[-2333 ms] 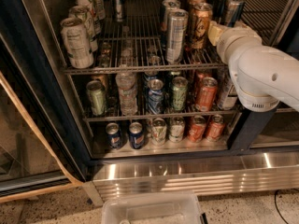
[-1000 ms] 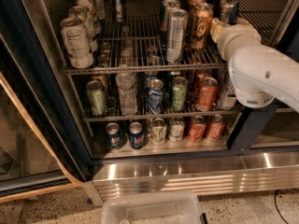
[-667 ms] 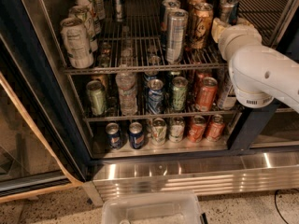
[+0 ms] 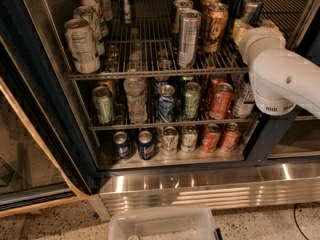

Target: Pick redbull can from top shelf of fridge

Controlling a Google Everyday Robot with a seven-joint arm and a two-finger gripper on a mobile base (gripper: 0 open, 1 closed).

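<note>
The redbull can (image 4: pixel 252 9) stands upright, long axis vertical, lid up, at the right end of the top shelf (image 4: pixel 145 74) of the fridge (image 4: pixel 200 188). The pincer (image 4: pixel 239 30) is just beside it, lower left; it is about half open.

One fridge (image 4: pixel 30 84), one gripper (image 4: pixel 242 30) at two o'clock by the top shelf (image 4: pixel 150 74), one redbull can (image 4: pixel 251 8) at one o'clock, four pale cans (image 4: pixel 82 44) at eleven o'clock, six bottom-row cans (image 4: pixel 170 140), one plastic bin (image 4: pixel 160 224) at six o'clock.
</note>
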